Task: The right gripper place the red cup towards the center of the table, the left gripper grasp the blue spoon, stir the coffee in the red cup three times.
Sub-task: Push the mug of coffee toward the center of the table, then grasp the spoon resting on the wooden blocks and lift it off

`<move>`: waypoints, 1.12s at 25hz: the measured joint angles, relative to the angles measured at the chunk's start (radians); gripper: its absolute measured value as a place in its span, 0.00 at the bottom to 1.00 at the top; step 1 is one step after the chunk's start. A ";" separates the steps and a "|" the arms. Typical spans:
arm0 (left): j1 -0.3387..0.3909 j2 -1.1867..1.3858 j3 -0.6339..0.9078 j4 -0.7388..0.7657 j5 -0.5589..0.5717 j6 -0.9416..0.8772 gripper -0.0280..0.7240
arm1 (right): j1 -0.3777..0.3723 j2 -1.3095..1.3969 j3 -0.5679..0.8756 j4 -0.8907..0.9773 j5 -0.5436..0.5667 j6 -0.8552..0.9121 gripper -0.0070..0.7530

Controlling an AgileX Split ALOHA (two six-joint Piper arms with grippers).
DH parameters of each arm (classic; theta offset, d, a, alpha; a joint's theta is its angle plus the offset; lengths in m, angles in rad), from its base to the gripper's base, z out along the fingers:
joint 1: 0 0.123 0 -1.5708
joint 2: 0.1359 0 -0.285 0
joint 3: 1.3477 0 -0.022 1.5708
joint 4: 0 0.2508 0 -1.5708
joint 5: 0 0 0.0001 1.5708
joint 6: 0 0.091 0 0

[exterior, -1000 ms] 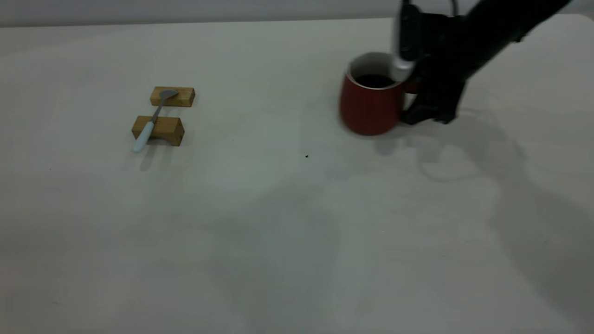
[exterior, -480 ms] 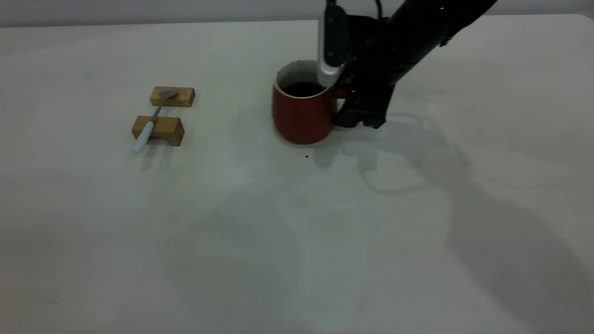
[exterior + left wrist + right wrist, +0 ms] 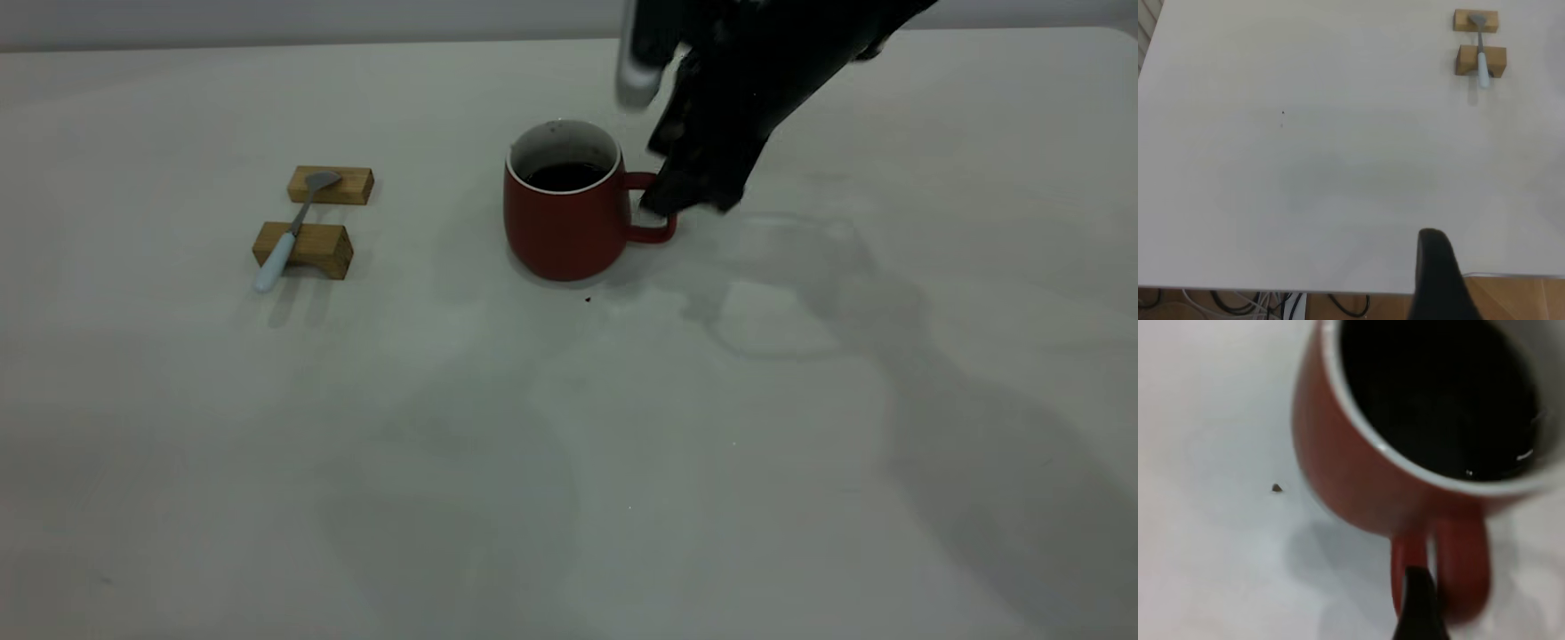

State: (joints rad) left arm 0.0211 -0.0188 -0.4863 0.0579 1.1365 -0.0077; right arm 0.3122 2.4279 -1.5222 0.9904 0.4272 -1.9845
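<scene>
The red cup [image 3: 562, 222] stands upright near the middle of the table [image 3: 569, 462], handle turned to the right, with dark coffee [image 3: 564, 176] inside. My right gripper [image 3: 689, 197] hangs just above and beside the handle, open and holding nothing. In the right wrist view one dark finger [image 3: 1419, 603] shows in front of the cup's handle [image 3: 1461, 570]. The blue spoon [image 3: 291, 228] lies across two small wooden blocks at the left, also seen in the left wrist view [image 3: 1481, 52]. My left arm is parked far from it, with only one finger [image 3: 1437, 267] showing.
Two wooden blocks [image 3: 330, 185] [image 3: 304, 248] carry the spoon. A tiny dark speck [image 3: 588, 300] lies just in front of the cup. The table's near edge [image 3: 1338, 291] runs below the left gripper, with cables under it.
The right gripper moved the cup leftward to the middle of the table. The spoon and blocks have not moved.
</scene>
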 joint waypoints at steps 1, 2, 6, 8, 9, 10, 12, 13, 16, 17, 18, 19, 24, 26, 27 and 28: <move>0.000 0.000 0.000 0.000 0.000 0.000 0.75 | -0.011 -0.018 0.011 -0.014 0.022 0.012 0.77; 0.000 0.000 0.000 0.000 0.000 0.000 0.75 | -0.017 -0.037 0.027 -0.025 0.044 0.020 0.77; 0.000 0.000 0.000 0.000 0.000 0.000 0.75 | -0.022 -0.106 0.088 -0.051 0.194 0.043 0.77; 0.000 0.000 0.000 0.000 0.000 0.000 0.75 | -0.022 -0.152 0.121 -0.045 0.293 0.106 0.77; 0.000 0.000 0.000 0.000 0.000 0.000 0.75 | -0.022 -0.183 0.133 -0.028 0.331 0.185 0.77; 0.000 0.000 0.000 0.000 0.000 0.000 0.75 | -0.022 -0.217 0.144 -0.001 0.368 0.307 0.77; 0.000 0.000 0.000 0.000 0.000 0.000 0.75 | -0.022 -0.285 0.157 0.075 0.415 0.613 0.77; 0.000 0.000 0.000 0.000 0.000 0.000 0.75 | -0.022 -0.323 0.160 0.086 0.433 0.777 0.77; 0.000 0.000 0.000 0.000 0.000 0.000 0.75 | -0.022 -0.442 0.170 -0.056 0.502 1.090 0.77; 0.000 0.000 0.000 0.000 0.000 0.000 0.75 | -0.022 -0.488 0.176 -0.136 0.516 1.176 0.77; 0.000 0.000 0.000 0.000 0.000 0.000 0.75 | -0.021 -0.529 0.186 -0.245 0.524 1.269 0.77; 0.000 0.000 0.000 0.000 0.000 0.000 0.75 | -0.021 -0.580 0.196 -0.356 0.532 1.353 0.77; 0.000 0.000 0.000 0.000 0.000 0.000 0.75 | -0.022 -0.836 0.320 -0.762 0.622 1.786 0.77; 0.000 0.000 0.000 0.000 0.000 0.000 0.75 | -0.022 -0.929 0.400 -0.864 0.670 1.877 0.77; 0.000 0.000 0.000 0.000 0.000 0.000 0.75 | -0.024 -0.980 0.449 -0.895 0.685 1.910 0.77; 0.000 0.000 0.000 0.000 0.000 0.000 0.75 | -0.034 -1.032 0.501 -0.909 0.695 1.934 0.77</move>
State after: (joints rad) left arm 0.0211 -0.0188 -0.4863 0.0579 1.1365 -0.0077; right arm 0.2783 1.3957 -1.0207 0.0818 1.1219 -0.0508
